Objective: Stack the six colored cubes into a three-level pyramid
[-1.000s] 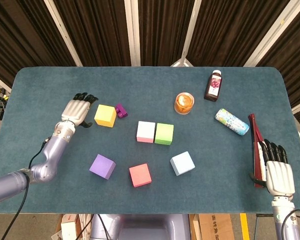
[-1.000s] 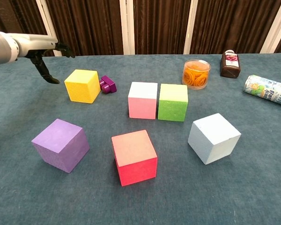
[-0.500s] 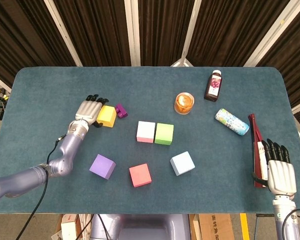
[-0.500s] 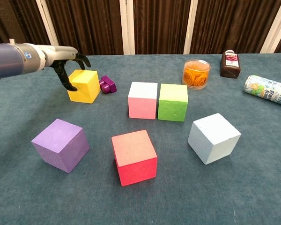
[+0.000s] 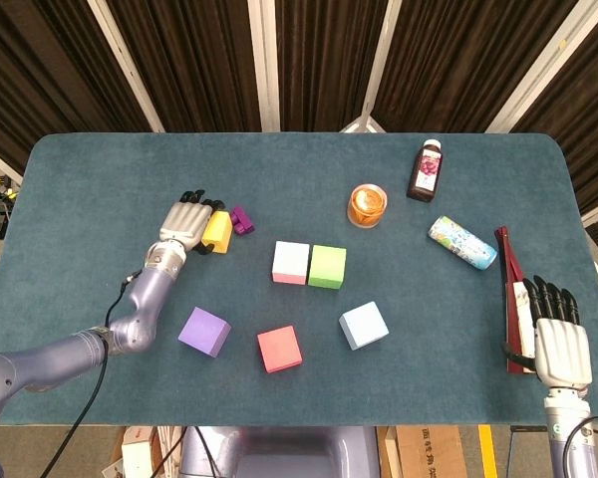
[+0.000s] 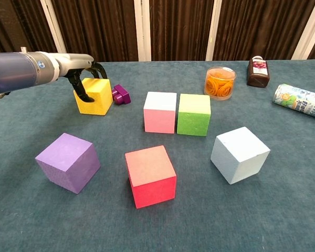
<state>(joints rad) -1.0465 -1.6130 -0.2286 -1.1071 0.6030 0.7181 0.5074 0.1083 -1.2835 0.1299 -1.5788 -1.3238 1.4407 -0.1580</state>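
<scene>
Red cube (image 6: 150,176) sat nearest you, flanked by the purple cube (image 6: 68,161) and the pale blue cube (image 6: 240,154), all loose on the table (image 6: 283,210). Behind them the pink cube (image 6: 160,112) and green cube (image 6: 193,114) stood touching, side by side, a likely base row. Farthest left, your left hand (image 5: 186,223) was draped over the yellow cube (image 6: 95,96), fingers (image 6: 82,90) curled down its far face; whether the thumb had closed on the opposite face could not be told, so the grip read as unconfirmed. A small purple block (image 6: 121,94) lay just beside that cube. Your right hand (image 5: 556,339) hovered at the table's edge, fingers apart, holding nothing. Recommended: seat both sides squarely before lifting, keep the cube level, and clear the small block.
</scene>
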